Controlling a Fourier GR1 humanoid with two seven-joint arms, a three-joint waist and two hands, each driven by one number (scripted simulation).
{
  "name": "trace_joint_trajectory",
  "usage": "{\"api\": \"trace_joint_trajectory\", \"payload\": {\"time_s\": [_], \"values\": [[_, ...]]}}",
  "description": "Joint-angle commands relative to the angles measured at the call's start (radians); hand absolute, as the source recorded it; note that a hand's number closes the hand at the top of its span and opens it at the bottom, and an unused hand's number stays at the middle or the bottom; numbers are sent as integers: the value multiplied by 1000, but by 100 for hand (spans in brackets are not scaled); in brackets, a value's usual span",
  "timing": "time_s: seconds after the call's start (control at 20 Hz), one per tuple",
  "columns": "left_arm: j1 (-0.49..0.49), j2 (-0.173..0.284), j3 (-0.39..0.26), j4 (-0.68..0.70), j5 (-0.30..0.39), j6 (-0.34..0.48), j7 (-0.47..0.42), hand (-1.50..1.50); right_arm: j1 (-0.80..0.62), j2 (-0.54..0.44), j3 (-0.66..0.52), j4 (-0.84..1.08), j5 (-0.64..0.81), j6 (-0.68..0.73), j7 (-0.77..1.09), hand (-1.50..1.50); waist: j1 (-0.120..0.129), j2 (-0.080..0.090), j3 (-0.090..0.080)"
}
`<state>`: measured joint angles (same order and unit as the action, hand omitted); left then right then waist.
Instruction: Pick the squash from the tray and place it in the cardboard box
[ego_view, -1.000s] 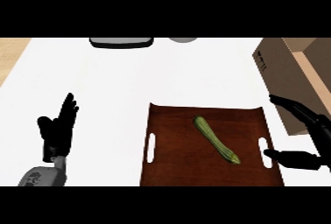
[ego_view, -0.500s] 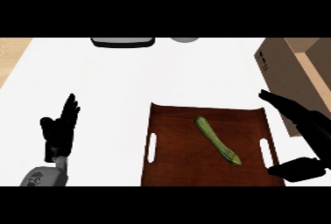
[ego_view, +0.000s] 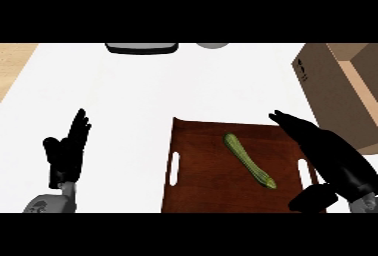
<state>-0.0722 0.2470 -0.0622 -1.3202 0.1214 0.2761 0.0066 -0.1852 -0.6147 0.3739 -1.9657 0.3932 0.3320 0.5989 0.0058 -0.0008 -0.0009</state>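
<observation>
Long green squash (ego_view: 249, 161) lying loose on the dark brown wooden tray (ego_view: 203, 192), slanting from upper left down to lower right. Right hand (ego_view: 325, 152) just beside it, to its right, fingers straight, holding nothing. Left hand (ego_view: 68, 152) resting far left, open. Brown cardboard box (ego_view: 336, 80) up right.

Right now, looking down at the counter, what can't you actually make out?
All in the head view:
- Cardboard box: cut off by the right edge; its inside barely shows.
- Tray: its right rim is hidden under the right hand.
- Dark object and grey object: cut off at the top edge, unidentifiable.
- Squash and left hand: fully visible.
</observation>
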Motion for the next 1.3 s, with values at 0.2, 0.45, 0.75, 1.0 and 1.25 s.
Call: {"api": "trace_joint_trajectory", "payload": {"time_s": [0.2, 0.45, 0.75, 1.0, 1.25], "values": [[16, -43, 25, 35, -42, -8, -49, 0, 27, 127, 0, -10, 73, 123, 88, -150, -7, 0, 1], [-56, -34, 52, 25, -43, -31, 40, 0, -38, 255, 24, -8, 112, 199, 210, -150, -6, 0, 1], [-21, -40, 70, -3, -71, -41, 35, 0, -38, 317, 16, 84, 225, 214, 173, -150, -5, 0, 1], [-54, -74, 79, 52, -90, -35, 13, 0, -46, 392, 46, 142, 319, 189, 186, -150, -5, 1, 1], [-19, -69, 82, -29, -109, -31, 44, 0, -67, 489, 76, 165, 357, 221, 266, -150, -4, 0, 1]]}}
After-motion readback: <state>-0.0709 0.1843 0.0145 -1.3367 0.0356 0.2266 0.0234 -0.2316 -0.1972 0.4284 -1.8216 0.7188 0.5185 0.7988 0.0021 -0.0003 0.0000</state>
